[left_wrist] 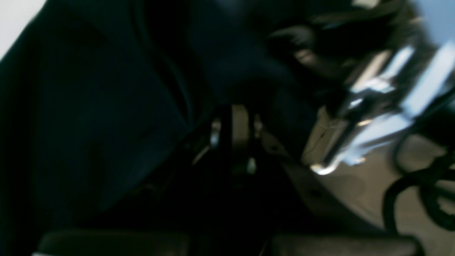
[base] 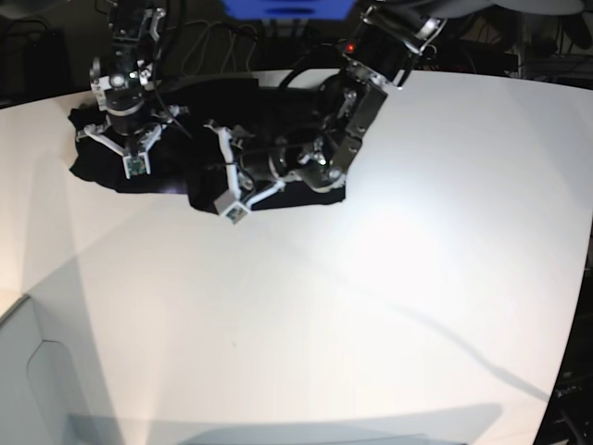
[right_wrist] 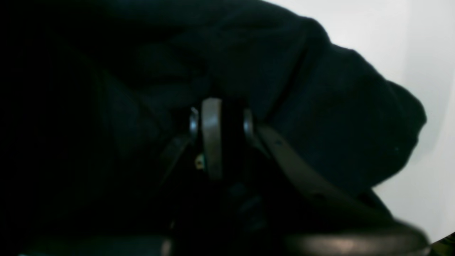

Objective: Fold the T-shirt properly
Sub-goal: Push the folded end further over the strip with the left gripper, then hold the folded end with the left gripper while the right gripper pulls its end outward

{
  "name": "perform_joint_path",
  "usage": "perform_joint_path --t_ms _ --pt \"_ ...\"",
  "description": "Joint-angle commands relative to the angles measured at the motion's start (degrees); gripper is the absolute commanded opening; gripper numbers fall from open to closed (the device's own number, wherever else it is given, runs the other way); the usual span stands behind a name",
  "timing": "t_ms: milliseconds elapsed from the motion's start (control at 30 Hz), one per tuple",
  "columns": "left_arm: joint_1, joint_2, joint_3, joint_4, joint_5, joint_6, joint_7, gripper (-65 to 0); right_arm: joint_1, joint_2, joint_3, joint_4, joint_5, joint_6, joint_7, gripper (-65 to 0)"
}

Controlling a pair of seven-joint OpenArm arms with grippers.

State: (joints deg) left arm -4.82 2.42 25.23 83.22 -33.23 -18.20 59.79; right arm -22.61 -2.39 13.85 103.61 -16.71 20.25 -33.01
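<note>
You had the black T-shirt lying bunched up at the far side of the white counter, spread between your two arms and not yet flat. Your right tool was well above the shirt's outer end, and in its own camera the two fingers sat close together with dark cloth showing around them. Your left tool was up over the middle of the shirt, pressed together too, and the cloth showed around its fingers, though that picture was blurry. I think you had both tools there so you could lift and pull the shirt out straight before folding it.
</note>
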Motion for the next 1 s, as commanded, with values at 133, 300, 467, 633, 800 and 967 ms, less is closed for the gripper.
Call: perform_joint_path --t_ms 133,300,467,633,800,967 --pt "-1.0 -0.2 -0.6 5.5 -5.8 -0.4 -1.1 -61.5 0.0 0.1 0.0 1.0 0.1 -0.3 0.5 -58.3" --pt "-0.9 -4.7 -0.8 10.5 -12.5 -0.1 -1.3 -61.5 0.5 0.1 0.0 3.4 0.1 -0.3 0.5 -58.3" --pt "2.3 -6.9 -6.5 11.1 -12.6 -0.2 -1.3 -61.5 1.3 0.2 0.1 8.5 0.1 -0.3 0.0 -58.3" --pt "5.0 -9.5 -11.6 11.2 -12.8 -0.4 -1.3 -61.5 2.3 0.4 0.4 11.2 0.1 -0.3 0.1 -58.3" --pt "7.0 -12.4 -13.1 11.2 -12.9 -0.4 -1.6 -61.5 4.5 1.5 4.8 11.4 0.1 -0.3 0.0 -51.4" --pt "10.3 -15.8 -13.1 14.5 -12.6 -0.4 -7.5 -61.5 8.3 5.4 14.0 11.1 3.3 0.5 -0.2 -43.5"
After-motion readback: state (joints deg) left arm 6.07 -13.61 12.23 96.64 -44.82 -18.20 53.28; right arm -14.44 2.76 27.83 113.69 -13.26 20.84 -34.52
